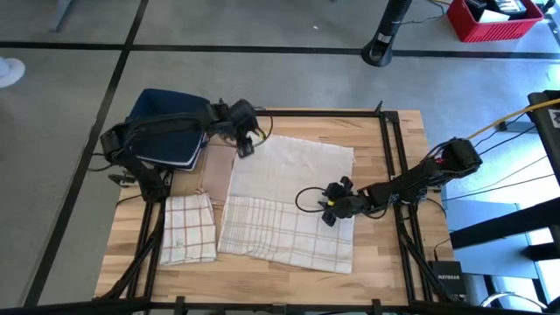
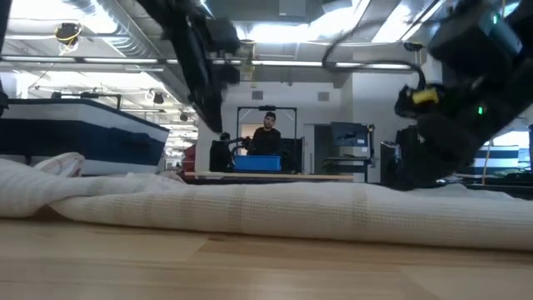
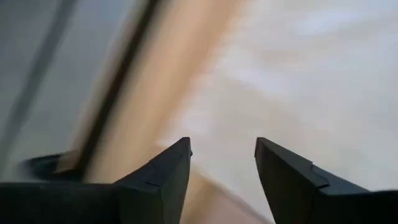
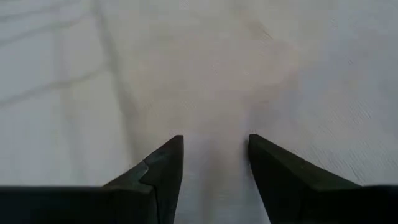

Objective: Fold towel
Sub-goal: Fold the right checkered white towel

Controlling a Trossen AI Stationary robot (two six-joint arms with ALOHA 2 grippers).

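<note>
A white towel with a plaid near part lies spread on the wooden table; in the low view it is a long pale ridge. My left gripper hovers open at the towel's far left corner; its wrist view shows the towel's edge and bare wood beneath. My right gripper is open just above the towel's right part, its fingers pointing at flat cloth. In the low view it stands over the towel.
A folded plaid towel lies near the table's left near corner. A dark blue bin and a tan cloth sit at the far left. Black frame rails border the table. A person stands far behind.
</note>
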